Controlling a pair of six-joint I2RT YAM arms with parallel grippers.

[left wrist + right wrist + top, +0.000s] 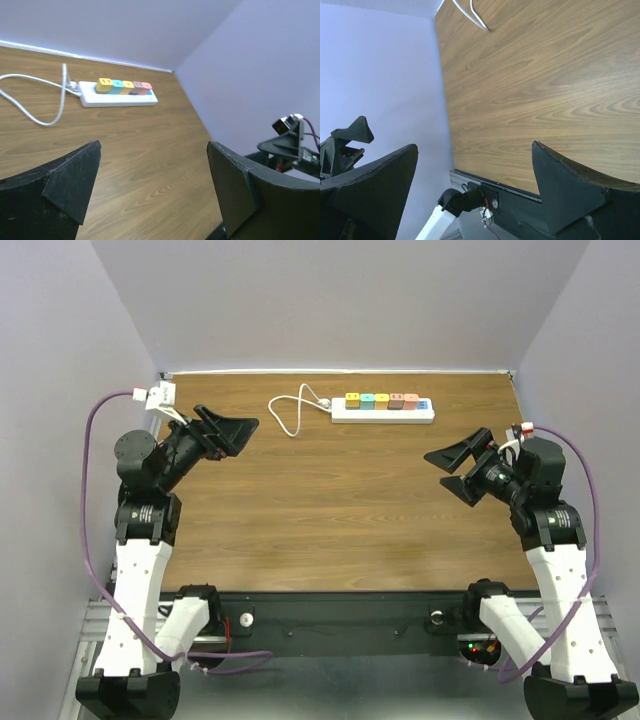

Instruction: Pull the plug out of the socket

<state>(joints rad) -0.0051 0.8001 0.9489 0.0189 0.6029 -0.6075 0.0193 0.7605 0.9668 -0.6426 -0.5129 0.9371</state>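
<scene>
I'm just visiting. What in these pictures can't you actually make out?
- Top view: whether anything is plugged into the socket. Its coloured outlets are too small to tell.
- Left wrist view: the same outlets are far off and blurred, so their openings cannot be read.
- Right wrist view: the socket lies beyond the top edge. Only a bit of white cord shows.

1 overhead view of whole table (330,510), 2 low wrist views across it, cord (289,416) in all 3
</scene>
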